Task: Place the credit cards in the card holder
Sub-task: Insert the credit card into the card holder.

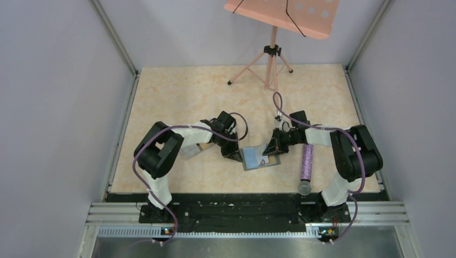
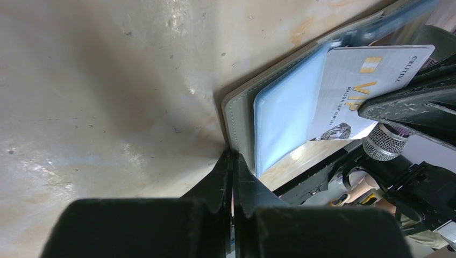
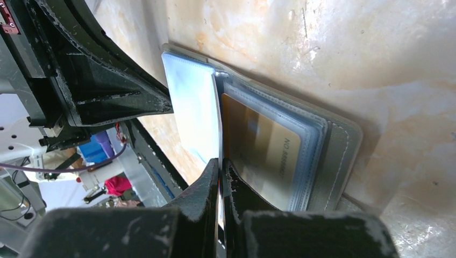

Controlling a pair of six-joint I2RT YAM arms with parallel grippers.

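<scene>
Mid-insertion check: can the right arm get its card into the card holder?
Likely yes. The card holder lies open, the left gripper, shut, rests at its edge, and the right gripper, shut on the white card, is at the clear sleeves with nothing between.

Open room is found over the far half of the tabletop (image 1: 188, 97), interrupted only by the stand (image 1: 272, 51) at the far edge. The holder (image 1: 251, 159) is hemmed in. Its left edge is blocked by the closed left hand (image 1: 235, 156), and its right side is covered by the right hand (image 1: 270, 152), clamped on a card (image 2: 355, 80) that lies over the pockets. Further right, passage is barred by a microphone (image 1: 307, 164). To the left, a clear box (image 1: 189, 151) is tucked under the left arm. A narrow strip is kept free along the holder's near edge.
</scene>
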